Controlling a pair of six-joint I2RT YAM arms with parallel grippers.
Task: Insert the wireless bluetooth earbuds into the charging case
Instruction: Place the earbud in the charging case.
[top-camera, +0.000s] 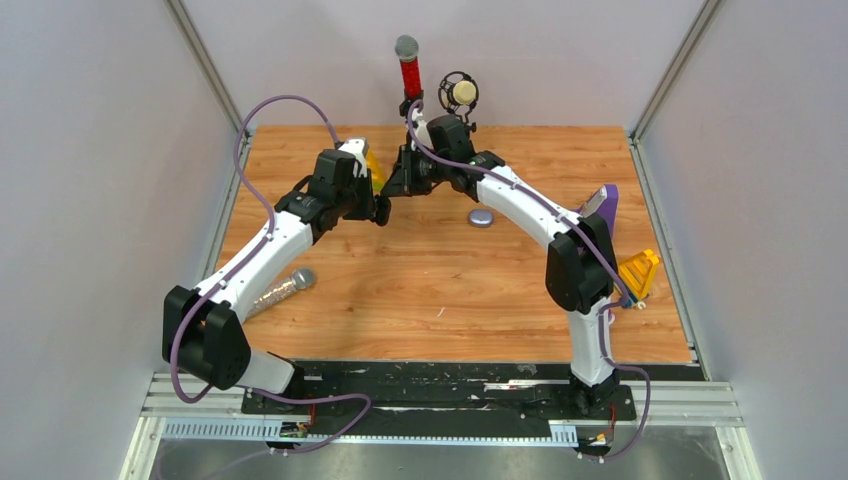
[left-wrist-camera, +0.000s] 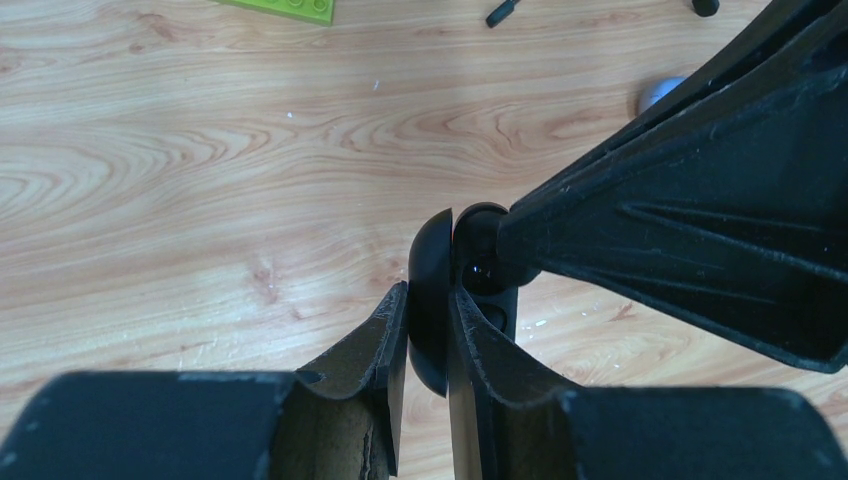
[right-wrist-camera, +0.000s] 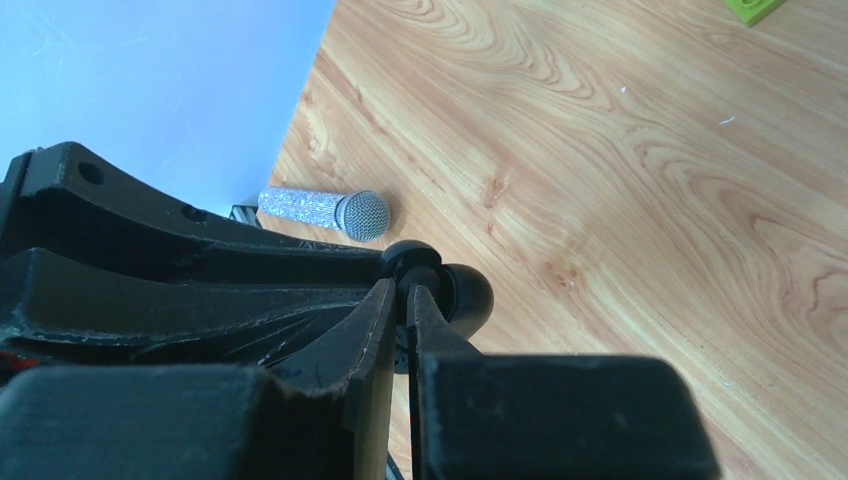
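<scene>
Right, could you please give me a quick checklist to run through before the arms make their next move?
1. Left gripper shut on the black charging case: ok.
2. Right gripper shut on a small black piece, apparently a black earbud: ok.
3. Right gripper's tips meeting the case: ok.
4. Earbud seated in its socket: cannot tell, the fingers hide it.
5. Case held above the table, not resting on it: ok.
6. Silver microphone lying clear of both grippers: ok.
</scene>
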